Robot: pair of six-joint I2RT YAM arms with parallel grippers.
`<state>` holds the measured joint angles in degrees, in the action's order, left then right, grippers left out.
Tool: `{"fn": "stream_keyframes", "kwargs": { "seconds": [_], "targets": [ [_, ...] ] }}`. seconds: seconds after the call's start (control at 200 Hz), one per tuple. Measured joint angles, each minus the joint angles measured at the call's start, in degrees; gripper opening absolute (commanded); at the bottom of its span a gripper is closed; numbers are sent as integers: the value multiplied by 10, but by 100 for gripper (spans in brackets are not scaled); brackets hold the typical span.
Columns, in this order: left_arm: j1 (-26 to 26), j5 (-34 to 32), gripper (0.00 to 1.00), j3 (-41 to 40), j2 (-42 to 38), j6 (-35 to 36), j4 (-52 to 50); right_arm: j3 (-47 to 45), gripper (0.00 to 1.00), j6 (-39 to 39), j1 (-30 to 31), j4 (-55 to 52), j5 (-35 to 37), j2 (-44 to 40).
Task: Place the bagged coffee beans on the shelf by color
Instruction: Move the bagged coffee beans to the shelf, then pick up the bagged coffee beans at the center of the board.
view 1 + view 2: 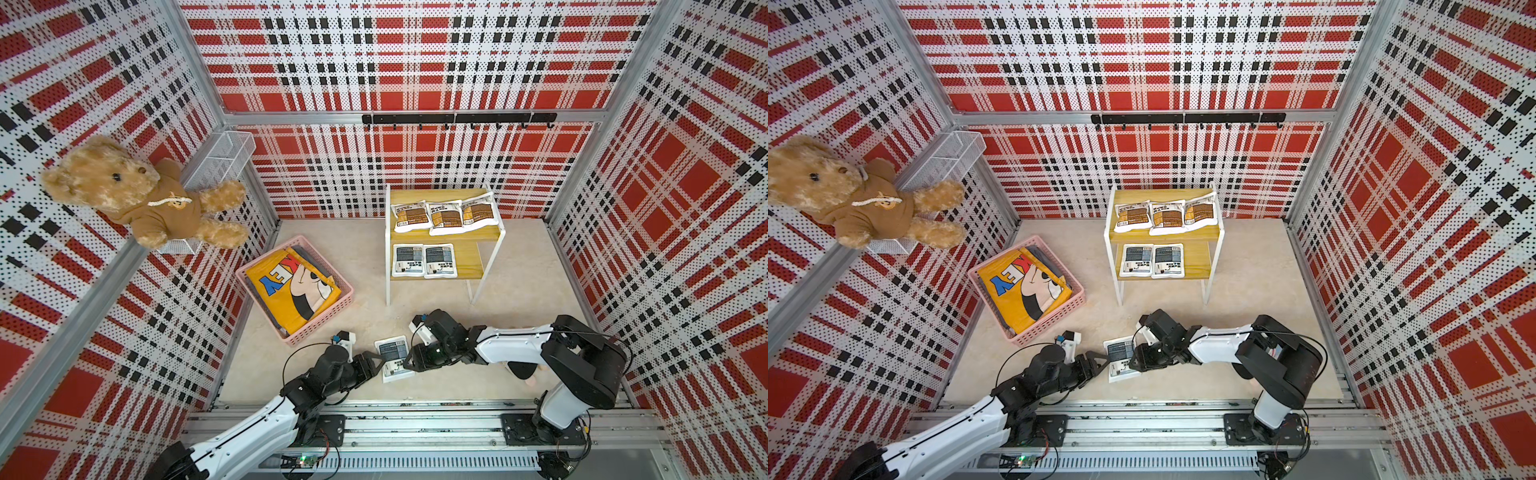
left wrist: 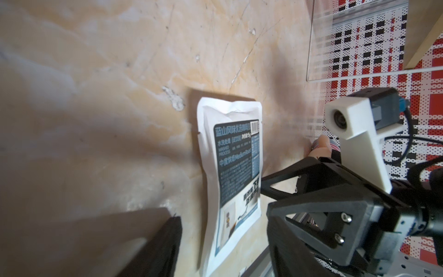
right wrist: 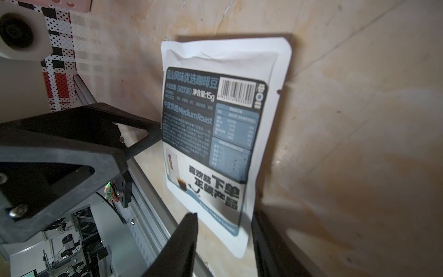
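I have both arms low over the floor sheet (image 1: 519, 291) – pale beige, marble-veined, and scuffed and chipped where the wrist cameras see it close up. One grey-panel pouch (image 1: 394, 357) lies on it label-up, directly between the left gripper (image 1: 376, 362) and the right gripper (image 1: 408, 360), with a shadow along its far edge.

The left gripper's jaws stand partly apart and hold nothing. One fingertip (image 3: 151, 138) touches the pouch's side edge. The right gripper's jaws are partly apart too, and they straddle the opposite edge with space showing beside it, so they are not clamped.

Well beyond both sets of jaws the shelf (image 1: 432, 195) stands against the back wall. Three brown-panel pouches (image 1: 444, 216) sit in a row on its upper board and a grey pair (image 1: 424, 260) lies side by side on the lower one (bare wood shows next to them, on the right gripper's side).

Plaid walls (image 1: 415, 62) – red, black and white perforated panels in aluminium framing – close in three sides. A black hook rail (image 1: 457, 118) runs above the shelf. Out past the left gripper sits a pink basket (image 1: 326, 266) holding a folded yellow cloth (image 1: 291, 286). Higher on that side a teddy bear (image 1: 137, 195) leans by a white wire basket (image 1: 220, 160).
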<state>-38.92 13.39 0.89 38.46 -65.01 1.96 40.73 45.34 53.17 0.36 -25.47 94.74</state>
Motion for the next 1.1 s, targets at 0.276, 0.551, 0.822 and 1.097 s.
{"fn": "stream_keyframes", "kwargs": {
  "seconds": [0.276, 0.551, 0.822, 1.097],
  "targets": [
    [2, 8, 62, 0, 27, 2, 30, 22, 42, 0, 7, 2, -2, 21],
    [3, 12, 57, 0, 41, 7, 47, 34, 42, 0, 16, 2, -3, 31],
    [7, 14, 25, -4, 40, 11, 50, 35, 42, -2, 17, 2, -3, 33],
    [20, 20, 1, -5, 3, 9, 44, 35, 43, -4, 18, 3, -2, 33]
  ]
}}
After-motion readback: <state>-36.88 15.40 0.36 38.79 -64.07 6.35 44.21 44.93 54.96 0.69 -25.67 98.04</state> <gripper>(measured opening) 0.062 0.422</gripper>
